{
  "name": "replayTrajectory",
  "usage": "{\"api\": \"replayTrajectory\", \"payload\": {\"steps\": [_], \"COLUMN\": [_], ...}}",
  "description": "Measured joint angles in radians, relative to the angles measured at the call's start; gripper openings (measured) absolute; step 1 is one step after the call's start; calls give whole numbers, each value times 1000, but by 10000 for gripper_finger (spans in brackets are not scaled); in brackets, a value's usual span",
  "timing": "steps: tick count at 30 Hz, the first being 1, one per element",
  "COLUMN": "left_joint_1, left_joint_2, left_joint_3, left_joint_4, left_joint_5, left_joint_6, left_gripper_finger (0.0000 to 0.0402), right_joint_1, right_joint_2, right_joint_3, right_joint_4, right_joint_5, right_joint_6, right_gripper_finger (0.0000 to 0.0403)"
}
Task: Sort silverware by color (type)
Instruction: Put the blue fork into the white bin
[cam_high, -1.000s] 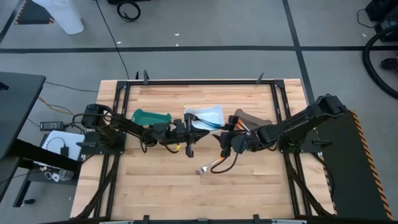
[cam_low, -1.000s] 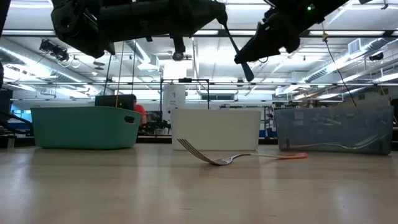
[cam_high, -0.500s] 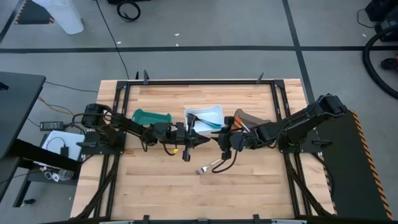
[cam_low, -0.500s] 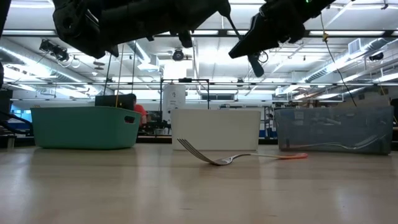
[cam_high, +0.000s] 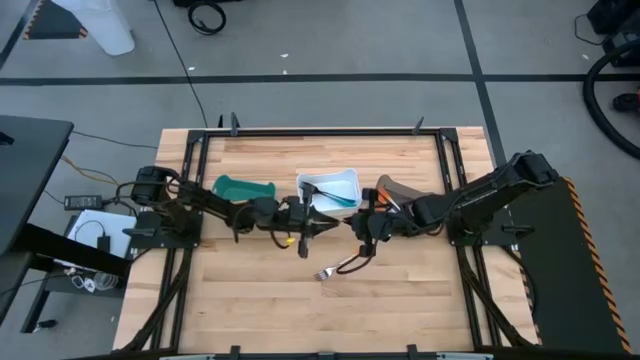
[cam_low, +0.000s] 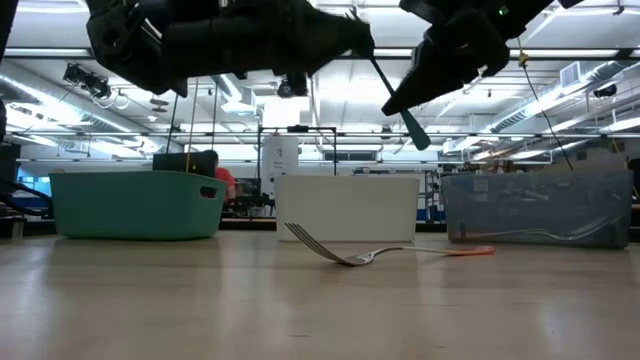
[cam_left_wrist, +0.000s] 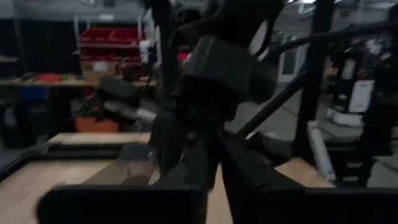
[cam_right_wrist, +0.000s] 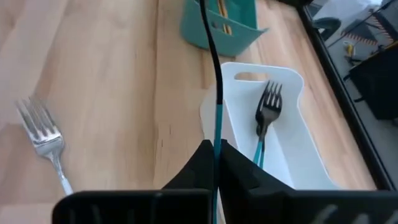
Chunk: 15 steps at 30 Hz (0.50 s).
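While clamped shut on a slim blue-handled utensil (cam_right_wrist: 216, 81), the right gripper (cam_right_wrist: 214, 155) hangs above the table just short of the white plastic bin (cam_right_wrist: 298, 155). Handle runs out forward from between its fingers; head end not visible, so fork or spoon can't tell. From the low view the piece slants down off the gripper, well clear of the wood.

Just ahead of the claw, inside the white bin: one dark-tined fork w/ blue handle (cam_right_wrist: 266, 121), so that's the matching bin. Beyond it, teal bin (cam_right_wrist: 219, 22) w/ gold/tan pieces (cam_right_wrist: 222, 14) standing in it. Off to the claw's side, on bare tabletop: silver-tined fork w/ orange handle (cam_high: 343, 267), lying flat, untouched. Grey-brown bin (cam_high: 400, 190) sits behind the right arm, orange-handled pieces in it.

Left gripper (cam_high: 304, 229) hovers close opposite the right one, near the white bin; fingers look closed w/ the upper end of the blue-handled utensil between them.

Change vs 1 s ago: right gripper has pulled in toward the white bin and the held piece still slants down, left gripper shifted only a little. Orange fork hasn't moved. Judgement: blue piece is abt to be dropped in white bin; orange fork looks like the last loose item.
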<state>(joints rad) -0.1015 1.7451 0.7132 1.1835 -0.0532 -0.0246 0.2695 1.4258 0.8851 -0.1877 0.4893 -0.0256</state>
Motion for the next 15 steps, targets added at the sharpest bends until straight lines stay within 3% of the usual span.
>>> {"api": "replayTrajectory", "payload": {"steps": [8, 15], "left_joint_1": [1, -38], "left_joint_2": [-10, -19], "left_joint_3": [0, 0], "left_joint_4": [-195, -356], "left_joint_5": [-9, -76], "left_joint_6": [-41, -69], "left_gripper_finger": [144, 157], "right_joint_1": [-23, -28], "right_joint_2": [0, 0], "right_joint_3": [-1, -1], "right_joint_4": [9, 11], "right_joint_5": [-49, -66], "right_joint_6": [11, 16], "right_gripper_finger": [9, 9]}}
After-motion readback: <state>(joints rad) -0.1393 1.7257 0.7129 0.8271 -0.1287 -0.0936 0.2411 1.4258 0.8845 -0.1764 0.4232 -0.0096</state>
